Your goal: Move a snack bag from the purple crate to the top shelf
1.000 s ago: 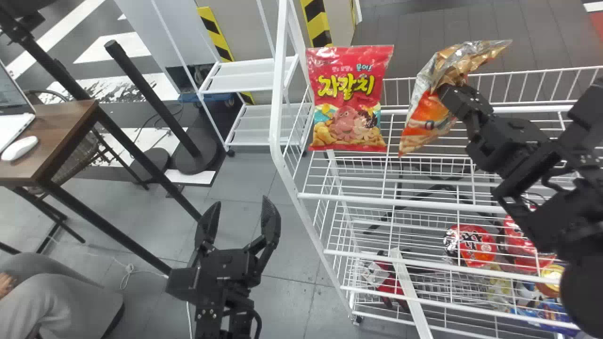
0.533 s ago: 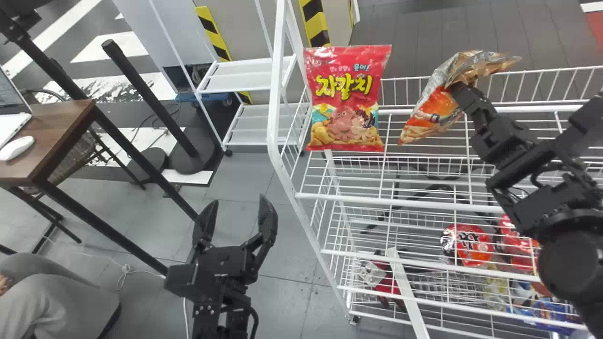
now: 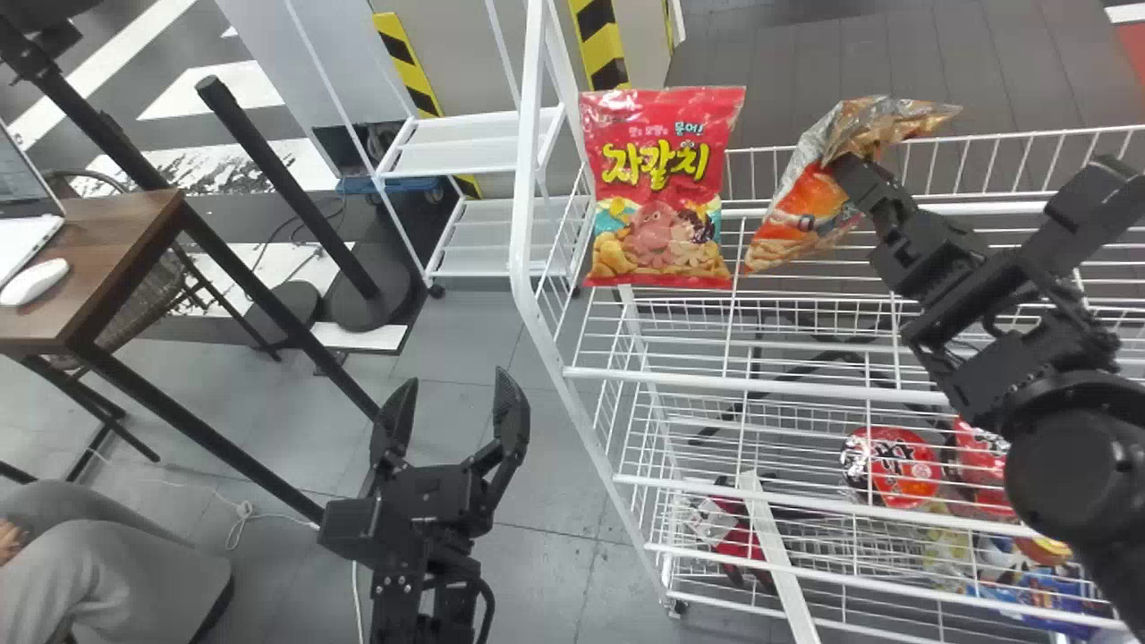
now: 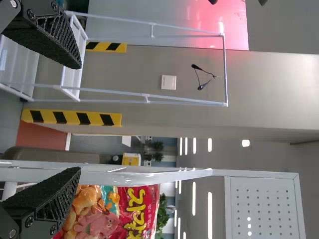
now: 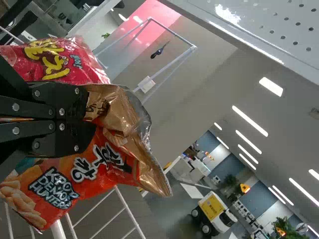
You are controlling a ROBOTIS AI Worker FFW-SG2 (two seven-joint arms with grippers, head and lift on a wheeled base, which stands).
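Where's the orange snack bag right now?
Head view, right side: the orange snack bag is pinched in the right tool, over the rack's top shelf, just right of the red snack bag.

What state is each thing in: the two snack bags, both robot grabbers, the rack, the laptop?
Orange snack bag: held, tilted, crumpled at one end
Red snack bag: upright on the rack
Right gripper: shut on the orange bag
Left gripper: open, empty
Rack: standing, stocked
Laptop: open
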